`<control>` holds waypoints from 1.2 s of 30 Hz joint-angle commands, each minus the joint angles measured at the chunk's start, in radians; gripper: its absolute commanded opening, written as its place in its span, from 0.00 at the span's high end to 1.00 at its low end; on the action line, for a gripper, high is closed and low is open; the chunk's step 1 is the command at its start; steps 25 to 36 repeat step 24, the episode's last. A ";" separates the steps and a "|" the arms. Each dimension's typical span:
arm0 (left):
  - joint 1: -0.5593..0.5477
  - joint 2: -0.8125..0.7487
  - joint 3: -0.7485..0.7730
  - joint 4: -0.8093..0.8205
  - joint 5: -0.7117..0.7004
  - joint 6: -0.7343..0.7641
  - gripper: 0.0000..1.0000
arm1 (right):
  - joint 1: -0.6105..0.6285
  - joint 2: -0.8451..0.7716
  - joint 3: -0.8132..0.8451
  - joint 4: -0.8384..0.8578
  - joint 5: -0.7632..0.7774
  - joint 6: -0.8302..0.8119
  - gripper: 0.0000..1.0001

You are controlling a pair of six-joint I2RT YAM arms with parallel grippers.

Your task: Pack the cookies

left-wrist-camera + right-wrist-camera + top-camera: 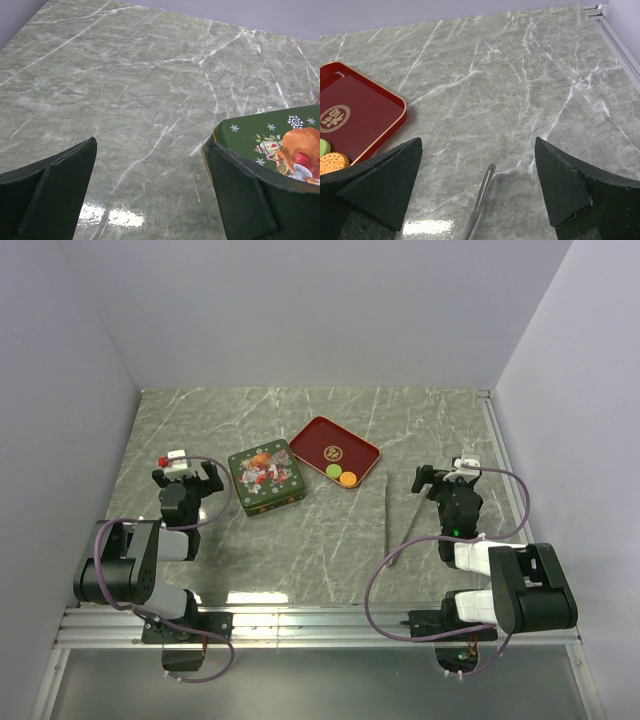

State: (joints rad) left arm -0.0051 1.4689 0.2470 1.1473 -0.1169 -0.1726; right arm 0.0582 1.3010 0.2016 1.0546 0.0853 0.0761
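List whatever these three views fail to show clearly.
- Green decorated square tin: its contents, since the lid is shut in the top view. The left wrist view crops it at the right edge.
- Orange round cookie and green cookie: cut by the left edge in the right wrist view, and too small for detail from the top.
- Metal tongs: run off the bottom edge in the right wrist view.
- Red rectangular tray: mostly cut by the left edge in the right wrist view.

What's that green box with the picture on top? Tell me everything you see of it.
The green tin is square with rounded corners, seemingly metal, its lid on and printed with snowflakes and a red-orange festive figure. It lies flat, slightly turned, on the marble-look table, just left of the red tray; whether they touch is unclear. Nothing grips it.
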 commanded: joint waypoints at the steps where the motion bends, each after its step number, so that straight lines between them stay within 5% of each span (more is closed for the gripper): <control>1: 0.004 -0.010 0.008 0.051 0.019 0.008 0.01 | -0.001 -0.005 0.015 0.056 0.002 -0.019 0.00; 36: 0.004 -0.012 0.006 0.051 0.019 0.008 0.00 | -0.001 -0.005 0.016 0.050 0.001 -0.018 0.00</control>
